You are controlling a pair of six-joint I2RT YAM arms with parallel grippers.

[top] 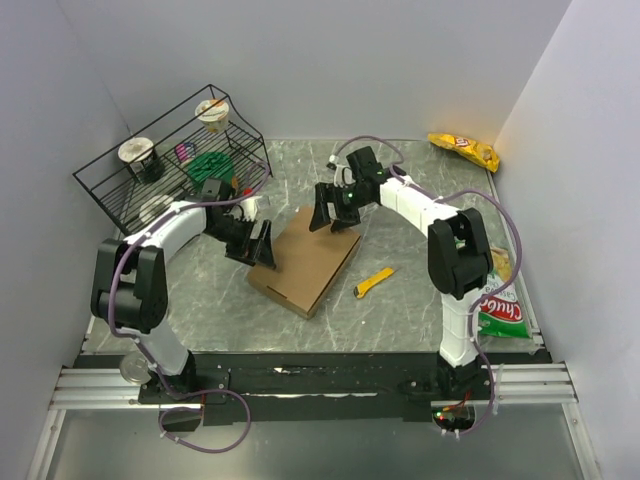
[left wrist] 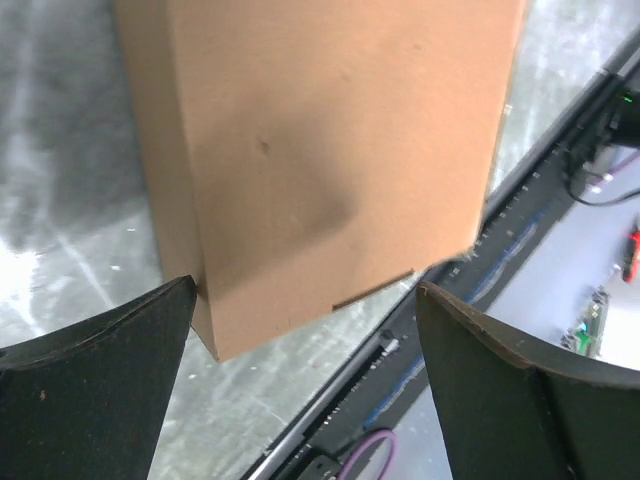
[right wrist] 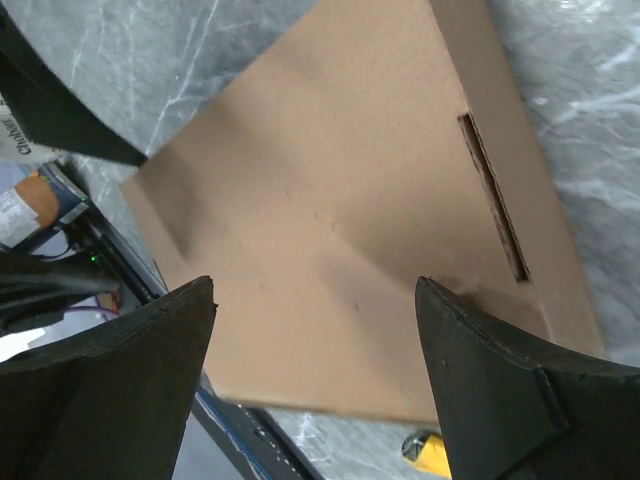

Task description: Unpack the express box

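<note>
Found the express box (top: 308, 258) lying flat about mid-table, turned on a diagonal, flaps shut. Plain brown cardboard, no print anywhere. Noticed a thin slot cut near one long edge in the right wrist view, plus a small notch along the near edge in the left wrist view.

Caught the left gripper (top: 258, 245) sitting at the box's left edge, jaws spread wide, nothing pinched between them. Looked down through its wrist camera and saw both dark fingers (left wrist: 100, 380) flanking the box's near end, one of them just beside the side wall. Couldn't tell whether touching or merely close.

Spotted the right gripper (top: 335, 212) over the far corner of the box, jaws likewise wide apart and holding nothing. Saw through its camera the cardboard top filling the gap between the two fingers (right wrist: 500, 380).

Rest of the scene: a grey marbled table (top: 200, 290) and a black wire basket (top: 105, 190) in the far left corner, with a couple of paper cups (top: 212, 110) and some green thing (top: 212, 165) inside. Clocked a yellow utility knife (top: 374, 283) lying just right of the box, not touching it. Also a yellow snack bag (top: 463, 148) way off in the far right corner, and a green-and-red bag (top: 502, 318) down beside the right arm.
</note>
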